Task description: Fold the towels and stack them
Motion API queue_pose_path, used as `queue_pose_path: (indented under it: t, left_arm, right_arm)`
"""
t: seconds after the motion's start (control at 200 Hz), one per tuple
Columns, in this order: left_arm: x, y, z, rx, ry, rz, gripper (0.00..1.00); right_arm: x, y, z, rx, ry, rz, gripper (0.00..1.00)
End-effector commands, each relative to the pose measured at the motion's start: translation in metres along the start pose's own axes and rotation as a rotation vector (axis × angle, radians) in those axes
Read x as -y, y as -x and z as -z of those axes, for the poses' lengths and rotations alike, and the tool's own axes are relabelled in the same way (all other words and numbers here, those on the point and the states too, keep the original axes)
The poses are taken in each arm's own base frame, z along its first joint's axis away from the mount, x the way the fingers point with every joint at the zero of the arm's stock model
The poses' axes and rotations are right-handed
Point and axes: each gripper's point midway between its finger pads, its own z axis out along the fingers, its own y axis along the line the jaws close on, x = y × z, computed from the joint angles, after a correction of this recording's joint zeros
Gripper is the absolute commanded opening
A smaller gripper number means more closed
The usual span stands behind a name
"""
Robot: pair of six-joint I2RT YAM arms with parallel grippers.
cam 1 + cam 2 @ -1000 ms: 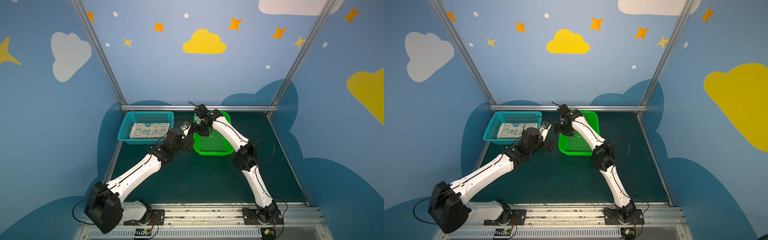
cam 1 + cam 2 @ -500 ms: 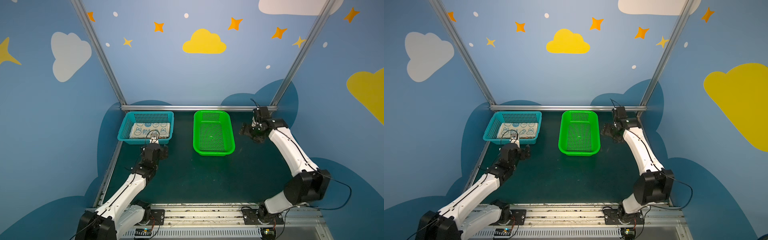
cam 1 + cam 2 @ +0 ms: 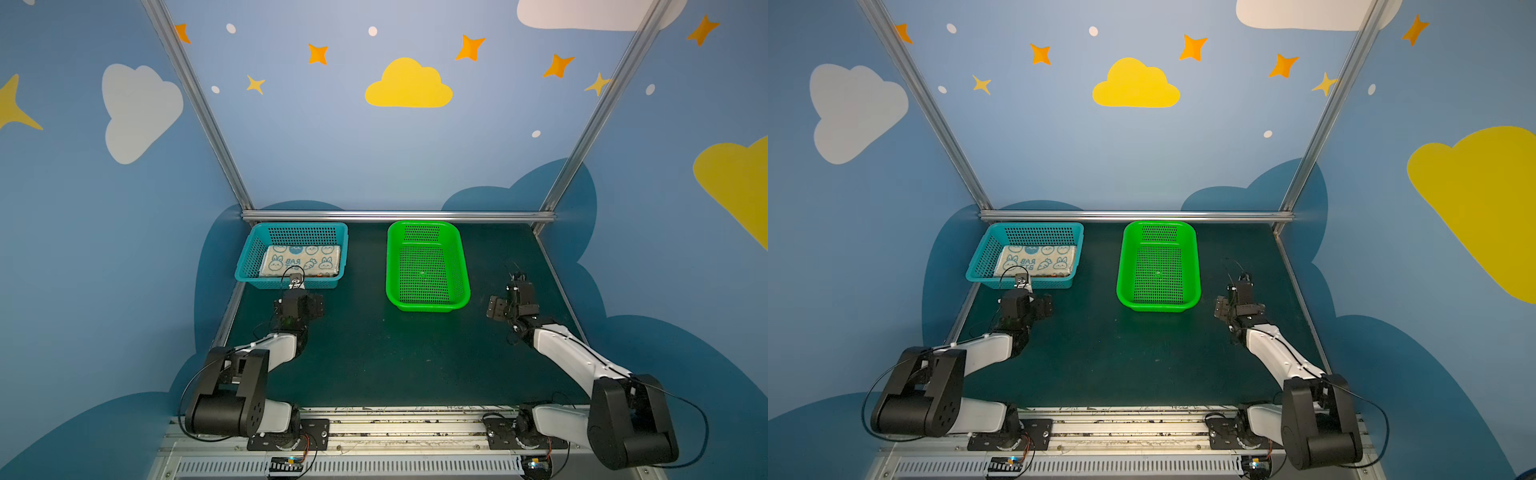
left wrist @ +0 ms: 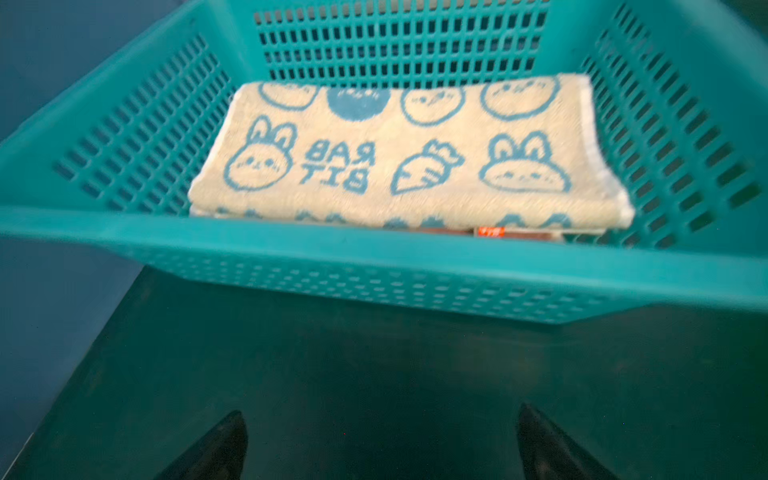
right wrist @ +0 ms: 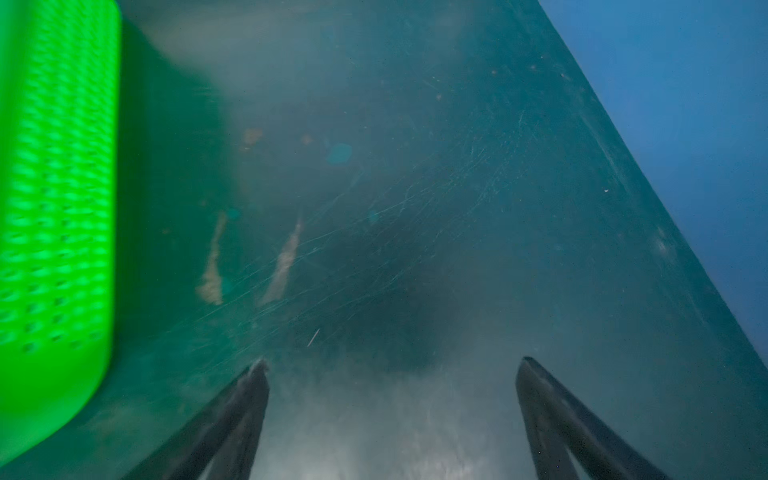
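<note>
The towels lie folded and stacked inside the teal basket (image 3: 320, 286) at the back left. The top towel (image 3: 301, 261) (image 3: 1038, 262) (image 4: 407, 153) is cream with blue rabbits, a carrot and "RABBIT" lettering. Under its front edge, the left wrist view shows the edge of another towel (image 4: 519, 235) with an orange tag. My left gripper (image 3: 296, 291) (image 4: 381, 410) stands open over the mat just in front of the teal basket, holding nothing. To the right of the green basket, my right gripper (image 3: 514, 291) (image 5: 392, 361) is open above bare mat.
A green perforated basket (image 3: 426, 305) (image 3: 1158, 307) (image 5: 54, 208) stands at the back centre with nothing in it. The dark green mat (image 3: 395, 357) is bounded by an aluminium rail (image 3: 395, 215) at the back and blue walls at the sides.
Both arms have pulled back from the near left side of the green basket to their own sides. The left gripper now faces the teal basket; the right has moved nearer the front.
</note>
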Motion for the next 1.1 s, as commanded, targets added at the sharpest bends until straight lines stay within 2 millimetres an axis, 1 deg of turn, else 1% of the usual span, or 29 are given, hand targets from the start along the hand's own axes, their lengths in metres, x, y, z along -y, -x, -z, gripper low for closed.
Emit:
queue_pose_path:
  t: [0.0, 0.03, 0.065, 0.09, 0.125, 0.185, 0.2, 0.21, 0.22, 0.26, 0.325, 0.345, 0.415, 0.476, 1.096]
  left_arm:
    - [0.012, 0.016, -0.009, 0.102, -0.093, 0.025, 1.0]
    - [0.012, 0.009, -0.008, 0.087, -0.106, 0.016, 1.0]
    - [0.011, 0.01, -0.008, 0.107, -0.11, 0.03, 1.0]
    - [0.011, 0.009, -0.008, 0.114, -0.11, 0.039, 1.0]
    - [0.011, 0.009, -0.009, 0.111, -0.109, 0.039, 1.0]
    - [0.012, 0.008, -0.008, 0.091, -0.115, 0.022, 1.0]
    - [0.012, 0.008, -0.008, 0.088, -0.118, 0.018, 1.0]
    - [0.013, 0.007, -0.008, 0.088, -0.119, 0.018, 1.0]
    - [0.013, 0.008, -0.008, 0.091, -0.12, 0.017, 1.0]
    - [0.012, 0.008, -0.008, 0.097, -0.114, 0.02, 1.0]
    - [0.015, 0.008, -0.008, 0.093, -0.112, 0.005, 1.0]
    - [0.015, 0.008, -0.008, 0.095, -0.108, 0.002, 1.0]
    - [0.014, 0.009, -0.008, 0.1, -0.103, 0.003, 1.0]
    - [0.015, 0.009, -0.008, 0.101, -0.103, 0.003, 1.0]
    - [0.014, 0.009, -0.007, 0.101, -0.098, 0.001, 1.0]
  right_arm:
    - [-0.005, 0.036, -0.009, 0.166, -0.019, 0.038, 0.92]
    - [-0.004, 0.038, -0.011, 0.185, -0.029, 0.056, 0.92]
    - [-0.007, 0.042, -0.009, 0.207, -0.011, 0.038, 0.92]
    - [-0.009, 0.046, -0.007, 0.252, 0.009, 0.039, 0.92]
    - [-0.012, 0.048, -0.006, 0.303, 0.043, 0.033, 0.93]
    - [-0.01, 0.037, -0.016, 0.33, 0.074, 0.009, 0.92]
    - [-0.01, 0.031, -0.02, 0.326, 0.082, -0.009, 0.92]
    - [-0.009, 0.032, -0.021, 0.346, 0.086, 0.012, 0.96]
    - [-0.009, 0.033, -0.021, 0.363, 0.088, 0.025, 0.98]
    - [-0.008, 0.036, -0.023, 0.405, 0.087, 0.026, 0.99]
    - [-0.011, 0.038, -0.028, 0.36, 0.099, 0.032, 0.99]
    - [-0.011, 0.034, -0.032, 0.316, 0.098, 0.035, 0.99]
    - [-0.009, 0.035, -0.037, 0.233, 0.097, -0.012, 0.99]
    - [-0.009, 0.036, -0.036, 0.252, 0.107, -0.005, 0.99]
    - [-0.009, 0.035, -0.038, 0.238, 0.114, -0.011, 0.99]
